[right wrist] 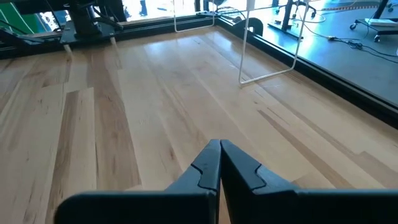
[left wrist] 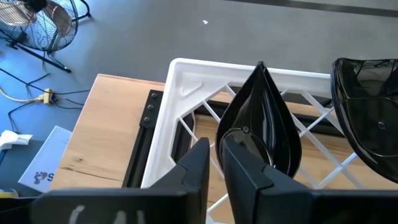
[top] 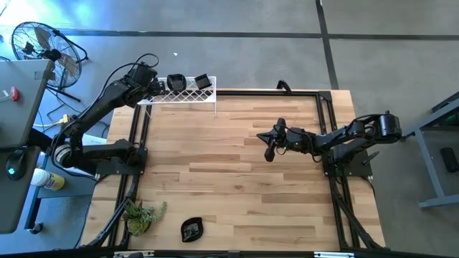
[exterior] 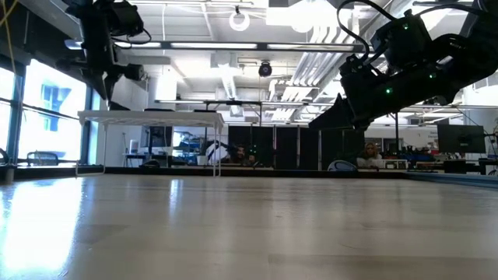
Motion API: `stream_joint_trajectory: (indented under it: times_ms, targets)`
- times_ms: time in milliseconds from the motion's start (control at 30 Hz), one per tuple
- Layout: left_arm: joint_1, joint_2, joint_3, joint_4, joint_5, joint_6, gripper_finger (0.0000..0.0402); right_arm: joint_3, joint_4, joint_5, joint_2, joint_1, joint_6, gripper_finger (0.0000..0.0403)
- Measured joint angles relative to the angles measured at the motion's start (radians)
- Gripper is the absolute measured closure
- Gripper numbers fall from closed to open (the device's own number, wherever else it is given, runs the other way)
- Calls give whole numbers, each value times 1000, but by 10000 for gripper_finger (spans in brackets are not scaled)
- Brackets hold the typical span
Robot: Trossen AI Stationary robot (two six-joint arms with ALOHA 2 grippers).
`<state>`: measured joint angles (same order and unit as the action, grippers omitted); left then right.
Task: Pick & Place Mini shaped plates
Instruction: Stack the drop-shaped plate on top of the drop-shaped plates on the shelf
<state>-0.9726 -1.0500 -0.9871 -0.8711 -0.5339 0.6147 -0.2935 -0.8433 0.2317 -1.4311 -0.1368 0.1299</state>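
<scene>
At upper left of the high view, left gripper (top: 159, 84) sat at the rack (top: 188, 97) with fingers (left wrist: 245, 171) slightly apart around a teardrop plate (left wrist: 264, 118) standing on it; another plate (top: 203, 82) beside. Right gripper (top: 270, 137) shut, empty, mid-table. One plate (top: 191, 228) at bottom edge.

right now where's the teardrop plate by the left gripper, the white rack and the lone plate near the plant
teardrop plate (left wrist: 267, 118), left wrist view, on its glossy body
white rack (left wrist: 163, 130), left wrist view, on its corner rim
lone plate (top: 192, 229), high view, on its middle
</scene>
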Motion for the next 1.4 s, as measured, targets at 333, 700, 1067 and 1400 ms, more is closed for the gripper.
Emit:
stream_joint_trajectory:
  times_ms: [333, 700, 1067, 1400]
  targets:
    - [0, 7, 0, -19, 26, -39, 355, 0, 0, 0, 0, 0, 0, 399]
    - [0, 7, 0, -31, 31, -61, 400, 0, 0, 0, 0, 0, 0, 397]
    - [0, 7, 0, -23, 35, -52, 401, 0, 0, 0, 0, 0, 0, 396]
    - [0, 11, 0, -37, 58, -75, 389, 0, 0, 0, 0, 0, 0, 397]
